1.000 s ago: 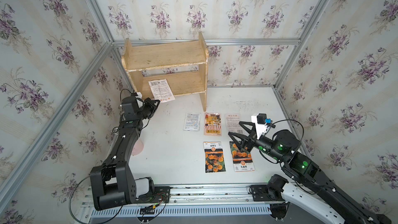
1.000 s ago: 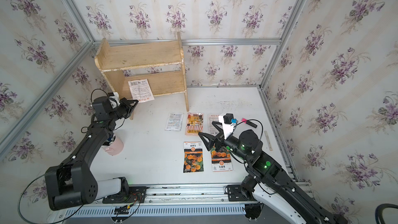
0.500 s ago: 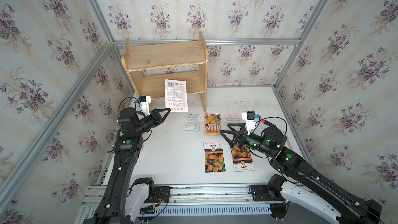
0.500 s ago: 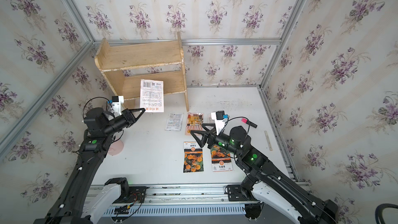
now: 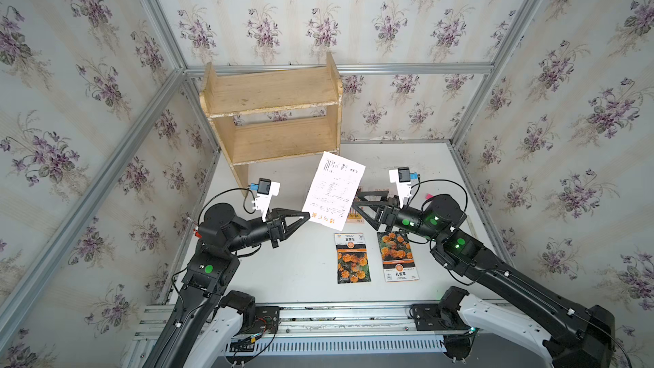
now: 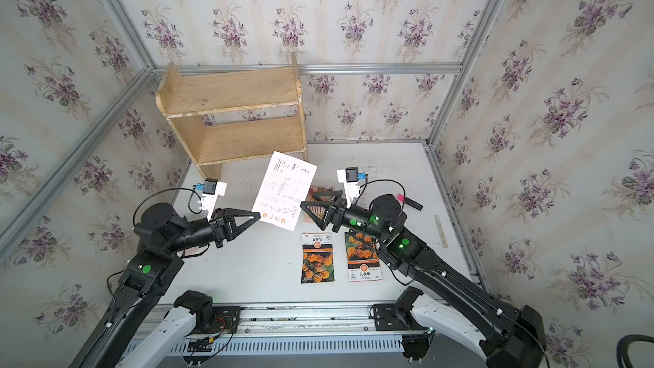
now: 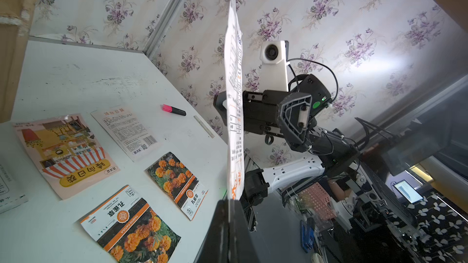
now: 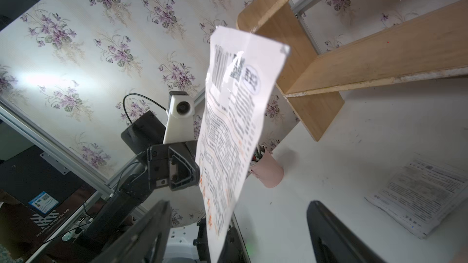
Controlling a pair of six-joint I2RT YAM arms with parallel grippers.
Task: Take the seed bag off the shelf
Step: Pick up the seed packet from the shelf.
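Now the white printed paper seed bag (image 5: pixel 332 191) is being pinched aloft by the left gripper (image 5: pixel 307 214), just nearer than the pale wooden 2-tier shelf (image 5: pixel 272 93); the right gripper (image 5: pixel 355 198) is being held agape at its right edge.

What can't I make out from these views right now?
Print on the seed bag: blurred in the right wrist view, edge-on in the left wrist view, too small in both top views.
The striped-awning packet: partly covered by the seed bag in the top left view, by the right gripper in the top right view.
The pink cup: partly behind the seed bag in the right wrist view, mostly under the left arm in both top views.
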